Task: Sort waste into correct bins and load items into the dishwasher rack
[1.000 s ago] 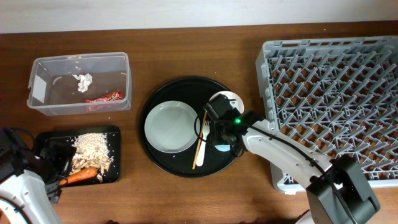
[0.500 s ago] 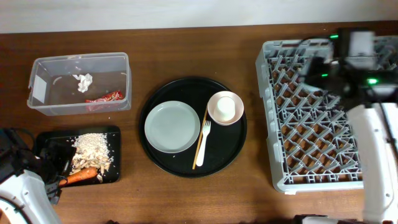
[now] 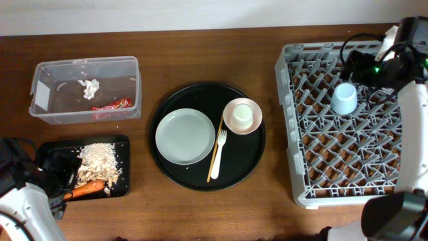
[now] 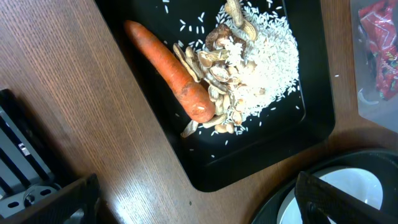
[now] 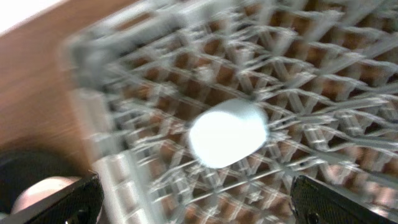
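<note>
The right gripper [image 3: 360, 67] hangs over the far corner of the one grey rack [image 3: 348, 154], its fingers spread wide with nothing between them. Just ahead of it, one light blue cup [image 3: 344, 98] sits mouth-down among the pegs, apart from both fingers; the wrist view is blurred but shows the cup [image 5: 227, 134] centred ahead of the gap. The left gripper [image 3: 63, 175] is likewise spread and empty. Right in front of it lies the black tray [image 4: 249, 162], holding one carrot [image 4: 168, 71], a cluster of brown bits [image 4: 214, 62] touching the carrot, and one heap of rice [image 4: 261, 62] beyond them. Farther out from that gripper stands one clear tub [image 3: 87, 61] with one tissue [image 3: 89, 87] and one red wrapper [image 3: 114, 104] inside. Between the two grippers, well apart from both, one round tray [image 3: 234, 161] carries one plate [image 3: 185, 136], one fork [image 3: 221, 139], one chopstick [image 3: 221, 126] and one pink bowl [image 3: 231, 109] with one cream cup [image 3: 243, 119] standing in it.
</note>
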You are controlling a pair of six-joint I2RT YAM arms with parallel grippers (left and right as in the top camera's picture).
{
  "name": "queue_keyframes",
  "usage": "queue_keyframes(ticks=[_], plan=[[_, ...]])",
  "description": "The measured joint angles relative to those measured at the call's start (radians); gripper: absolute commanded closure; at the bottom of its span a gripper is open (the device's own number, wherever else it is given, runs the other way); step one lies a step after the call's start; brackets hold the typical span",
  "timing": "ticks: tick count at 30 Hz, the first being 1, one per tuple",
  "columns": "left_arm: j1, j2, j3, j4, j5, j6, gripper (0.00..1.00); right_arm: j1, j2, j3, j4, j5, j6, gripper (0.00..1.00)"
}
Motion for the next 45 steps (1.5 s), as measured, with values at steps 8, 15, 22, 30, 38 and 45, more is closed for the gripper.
queue_keyframes(ticks=[8, 15, 22, 30, 38, 45], plan=[[0.0, 0.0, 0.0, 0.0, 0.0, 0.0, 0.01, 0.667, 0.123, 0.009, -0.021, 0.014, 0.036, 0.01], [0.0, 0.0, 0.0, 0.0, 0.0, 0.0, 0.01, 0.743, 0.36, 0.008, 0.016, 0.153, 0.151, 0.01], [0.0, 0.0, 0.0, 0.0, 0.0, 0.0, 0.01, 0.743, 0.412, 0.005, 0.027, 0.213, 0.161, 0.07], [0.0, 0.0, 0.0, 0.0, 0.0, 0.0, 0.01, 0.742, 0.417, -0.015, 0.033, 0.233, 0.171, 0.41], [0.0, 0.0, 0.0, -0.001, 0.0, 0.0, 0.01, 0.436, 0.323, 0.578, -0.38, 0.235, 0.119, 0.41], [0.0, 0.0, 0.0, -0.001, 0.0, 0.0, 0.01, -0.203, 0.319, 0.723, -0.392, 0.179, 0.073, 0.36]])
